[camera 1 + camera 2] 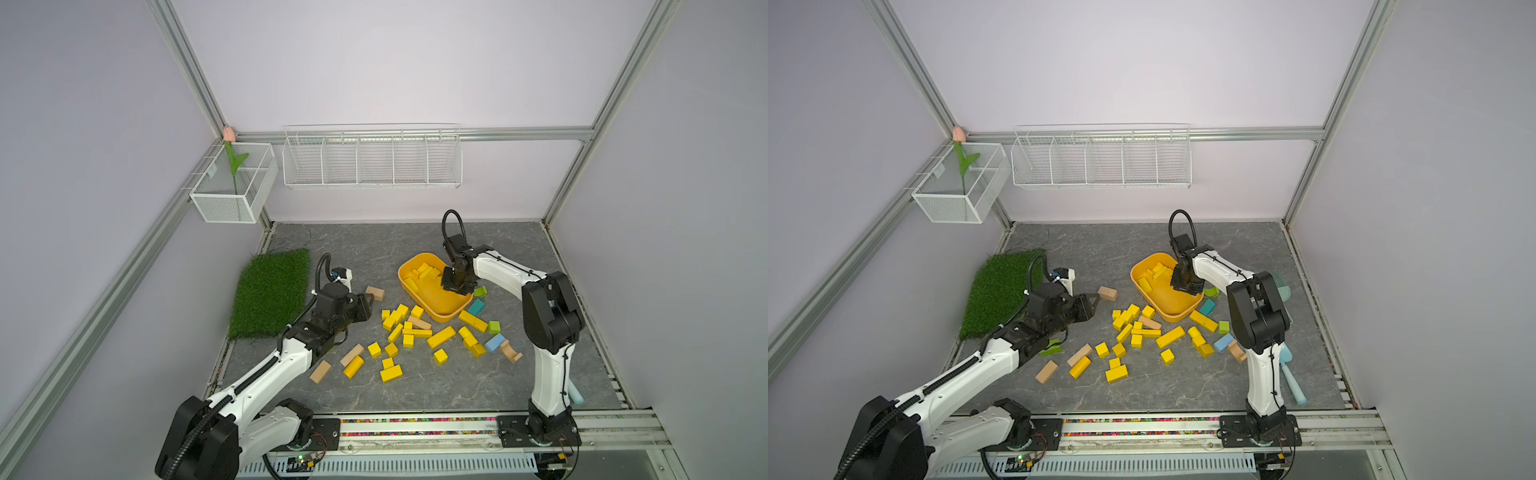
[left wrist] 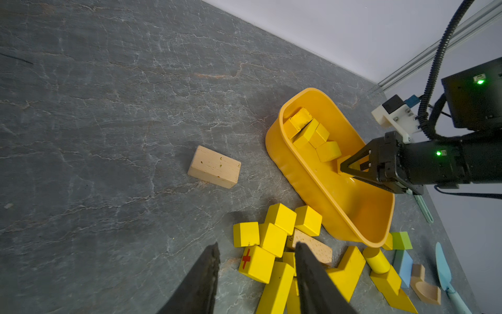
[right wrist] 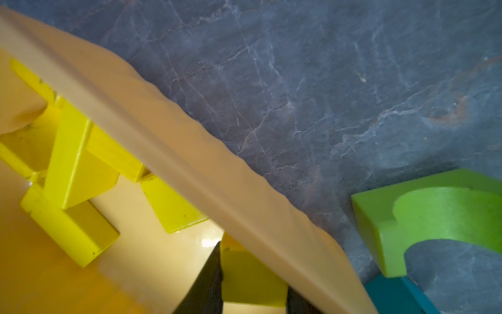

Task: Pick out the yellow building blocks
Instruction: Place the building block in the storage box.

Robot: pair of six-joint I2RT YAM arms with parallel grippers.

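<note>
The right gripper [image 1: 456,286] dips into the yellow-orange oval tub [image 1: 445,318], fingers opening around a yellow block [image 3: 252,274] just inside its wall; more yellow building blocks [image 2: 308,130] lie heaped at the tub's far end (a wedge among them); the loose yellow blocks [image 1: 440,336] lie scattered on the grey stone-patterned table [image 1: 374,249] beside the tub, mixed with tan wooden blocks [image 1: 419,322]; the left gripper [image 2: 256,246] hovers near that pile, fingers spread and empty.

A red cross marks one face of a yellow building block [image 2: 256,264].
</note>
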